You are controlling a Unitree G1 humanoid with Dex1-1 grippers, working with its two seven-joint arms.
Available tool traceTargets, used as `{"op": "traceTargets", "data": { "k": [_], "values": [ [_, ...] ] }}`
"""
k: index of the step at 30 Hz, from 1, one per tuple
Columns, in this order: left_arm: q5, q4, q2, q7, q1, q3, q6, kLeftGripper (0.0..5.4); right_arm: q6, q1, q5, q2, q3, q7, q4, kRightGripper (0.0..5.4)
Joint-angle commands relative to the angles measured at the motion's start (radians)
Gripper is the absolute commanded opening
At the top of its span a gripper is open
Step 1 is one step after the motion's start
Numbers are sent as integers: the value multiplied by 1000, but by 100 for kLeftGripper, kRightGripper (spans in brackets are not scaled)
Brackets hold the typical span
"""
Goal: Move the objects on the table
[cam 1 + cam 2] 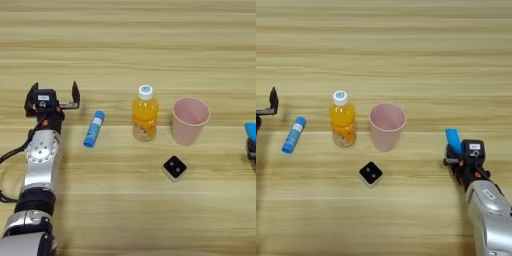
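Wooden table (128,45): glue stick (94,128) just right of spread left gripper (54,96).

At the right edge of the left eye view, the flat blue bar (251,130) is cut off, and the right gripper of two black fingers (252,150) below it shows only as a dark sliver. In the right eye view that gripper (458,156) covers the bar's (453,139) lower end, and whether its fingers clamp the bar cannot be told. At that view's left edge, the left gripper (267,108) is cropped to one black finger. The label print on the small orange-drink bottle with white cap (145,119) is too small to read.
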Motion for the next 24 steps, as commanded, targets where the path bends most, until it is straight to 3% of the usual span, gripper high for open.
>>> {"op": "traceTargets", "data": {
  "k": [1, 4, 16, 24],
  "values": [
    [9, 3, 3, 2, -5, -3, 12, 540, 36, 27, -7, 2, -1, -5, 39, 141],
    [9, 4, 3, 2, -5, -3, 12, 540, 28, 30, -17, 0, 13, 1, 35, 141],
    [9, 6, 3, 1, -4, -3, 10, 540, -115, 46, -7, 13, 26, 27, -73, 279],
    [10, 5, 3, 2, -4, -4, 9, 540, -155, 75, 5, 13, 49, 72, -156, 374]
  ]
}}
